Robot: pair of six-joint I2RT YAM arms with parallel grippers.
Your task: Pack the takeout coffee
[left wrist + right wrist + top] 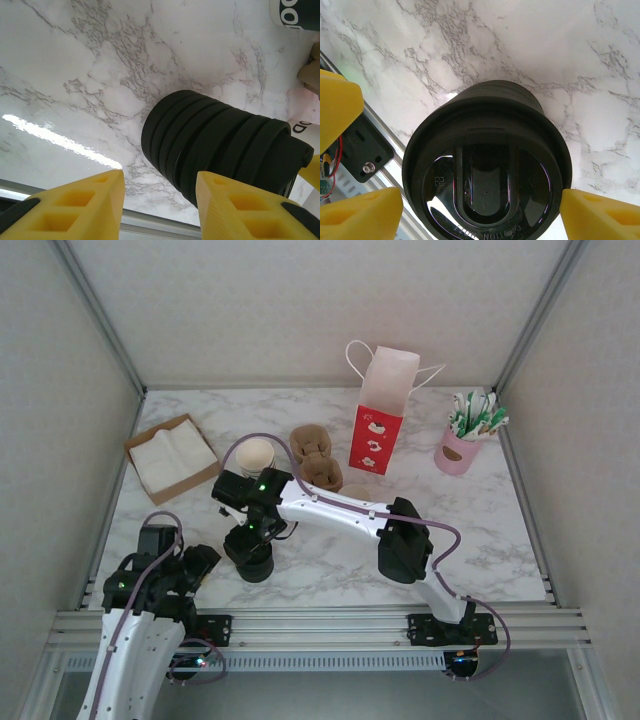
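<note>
Red-and-white bag (378, 430) stands open, well back; black lid stack (485, 130) sits upright, directly beneath our right claw (481, 200), the nearer arm; jaws wide astride the top lid, contact unclear; lidless cream cups (257, 456) just beyond; left claw (159, 185) part-open, empty; we judge the coffee not yet lidded.

Along the back of the table (480, 530), from left to right: napkin tray (170, 455), cup stack (256, 454), cardboard carriers (312, 455), bag (383, 410), condiment holder (458, 452). The lid stack (250, 562) stands in front of the cup stack, nearer the arms. The right gripper (252, 532) sits over it with a finger on either side, and the left gripper (195, 565) is just to its left.
</note>
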